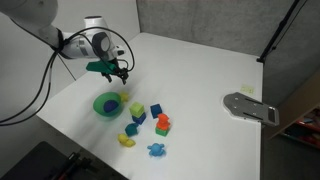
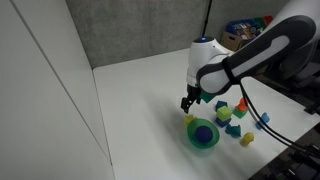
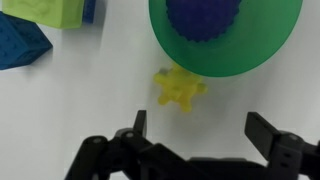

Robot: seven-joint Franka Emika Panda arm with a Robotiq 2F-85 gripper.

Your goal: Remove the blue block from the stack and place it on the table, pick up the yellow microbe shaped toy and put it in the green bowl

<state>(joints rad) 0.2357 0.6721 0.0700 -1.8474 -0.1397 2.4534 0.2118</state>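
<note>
While the gripper [image 3: 200,138] hangs over the table [image 3: 70,100] with its two fingers [image 3: 140,128] spread wide and nothing between them, the yellow microbe shaped toy [image 3: 180,88] lies just ahead of it in the wrist view. The toy sits on the white top, right beside the rim of the green bowl [image 3: 270,50] (so close that it may be touching). Off to one side, the blue block [image 3: 18,42] seems to rest on the table next to a green cube [image 3: 50,8], so I think the first job is done. The job in hand is picking up the toy. To do it well, the gripper should move forward until the toy is right in the middle of the gap, then go straight down. The fingers must not bump the bowl's rim, or the bowl could slide. The toy is small and lumpy, so squeeze it slowly.
</note>
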